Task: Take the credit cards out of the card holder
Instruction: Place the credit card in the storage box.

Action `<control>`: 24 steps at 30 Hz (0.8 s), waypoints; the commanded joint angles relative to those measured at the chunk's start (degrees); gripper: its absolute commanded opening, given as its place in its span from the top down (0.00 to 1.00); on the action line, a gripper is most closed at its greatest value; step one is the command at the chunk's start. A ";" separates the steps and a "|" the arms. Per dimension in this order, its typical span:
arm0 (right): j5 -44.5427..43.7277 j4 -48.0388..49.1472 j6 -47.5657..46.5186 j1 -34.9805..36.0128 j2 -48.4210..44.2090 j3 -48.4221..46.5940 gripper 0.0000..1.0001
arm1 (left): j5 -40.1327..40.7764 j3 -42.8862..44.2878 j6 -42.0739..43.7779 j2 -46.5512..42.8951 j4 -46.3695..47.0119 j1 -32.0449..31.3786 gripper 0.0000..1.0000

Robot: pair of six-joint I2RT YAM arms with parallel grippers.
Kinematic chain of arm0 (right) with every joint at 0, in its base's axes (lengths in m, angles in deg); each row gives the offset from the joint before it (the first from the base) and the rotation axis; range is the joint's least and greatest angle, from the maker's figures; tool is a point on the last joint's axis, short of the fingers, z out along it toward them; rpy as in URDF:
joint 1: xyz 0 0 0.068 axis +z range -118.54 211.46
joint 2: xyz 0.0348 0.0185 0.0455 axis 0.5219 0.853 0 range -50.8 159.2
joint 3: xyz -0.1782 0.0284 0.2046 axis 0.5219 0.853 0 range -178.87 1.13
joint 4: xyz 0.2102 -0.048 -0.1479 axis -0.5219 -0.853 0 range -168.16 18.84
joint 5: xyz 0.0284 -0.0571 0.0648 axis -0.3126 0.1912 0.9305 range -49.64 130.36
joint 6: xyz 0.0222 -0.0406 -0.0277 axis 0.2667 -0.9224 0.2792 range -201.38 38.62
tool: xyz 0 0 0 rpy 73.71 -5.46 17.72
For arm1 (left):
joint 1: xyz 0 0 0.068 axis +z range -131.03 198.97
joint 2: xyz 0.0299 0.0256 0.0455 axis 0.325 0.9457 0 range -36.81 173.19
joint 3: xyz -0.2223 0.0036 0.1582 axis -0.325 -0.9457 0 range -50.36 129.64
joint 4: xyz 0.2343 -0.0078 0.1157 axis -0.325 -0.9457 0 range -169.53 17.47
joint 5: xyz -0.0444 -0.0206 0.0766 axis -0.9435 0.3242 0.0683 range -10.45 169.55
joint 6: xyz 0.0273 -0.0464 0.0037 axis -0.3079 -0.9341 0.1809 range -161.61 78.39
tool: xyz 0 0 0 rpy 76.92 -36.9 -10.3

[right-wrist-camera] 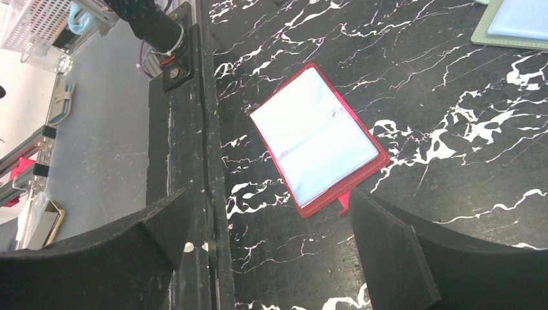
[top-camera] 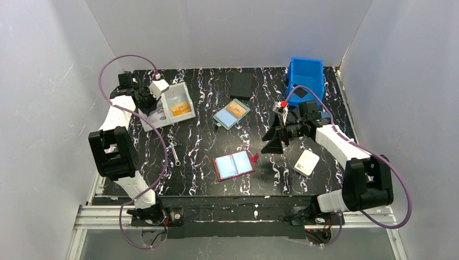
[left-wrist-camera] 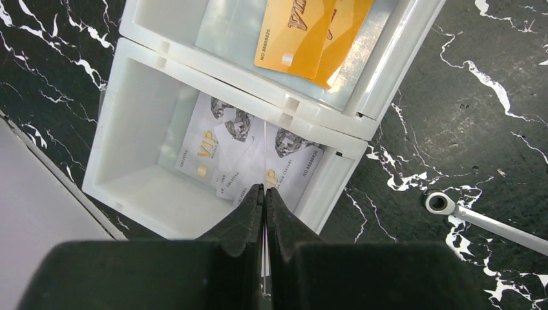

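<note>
Two thin light-blue plastic sleeves (right-wrist-camera: 294, 123) sit in the red card holder (right-wrist-camera: 362, 169), open flat at near centre; likely light, bendy and slick, so pinch an edge with your wide-open right gripper (right-wrist-camera: 271, 226), the left gripper (left-wrist-camera: 265, 200) being closed far left.

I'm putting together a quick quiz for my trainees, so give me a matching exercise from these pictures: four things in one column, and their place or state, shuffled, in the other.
Column one:
1. card holder
2. blue bin
3. left gripper
4. right gripper

Column two:
a. shut, above the white tray
b. jaws wide open
c. lying spread open in the table's near half
d. far right corner of the table

Pairs: 1-c, 2-d, 3-a, 4-b.
</note>
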 commanded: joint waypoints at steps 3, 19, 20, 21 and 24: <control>2.97 0.59 0.02 -0.36 -1.48 0.63 0.02 | -6.04 3.66 2.33 3.01 -3.39 1.64 1.00; 4.63 1.03 0.39 -0.45 -1.46 0.87 0.02 | -9.29 5.54 3.57 7.66 -5.93 3.61 1.00; 4.64 1.03 0.32 -0.45 -1.41 0.85 0.02 | -9.34 5.59 3.58 8.10 -6.01 3.65 1.00; 4.70 1.03 0.38 -0.45 -1.38 0.85 0.02 | -9.32 5.63 3.58 8.36 -6.07 3.60 1.00; 4.72 1.11 0.36 -0.45 -1.39 0.89 0.02 | -9.12 5.77 3.67 9.16 -6.07 3.61 1.00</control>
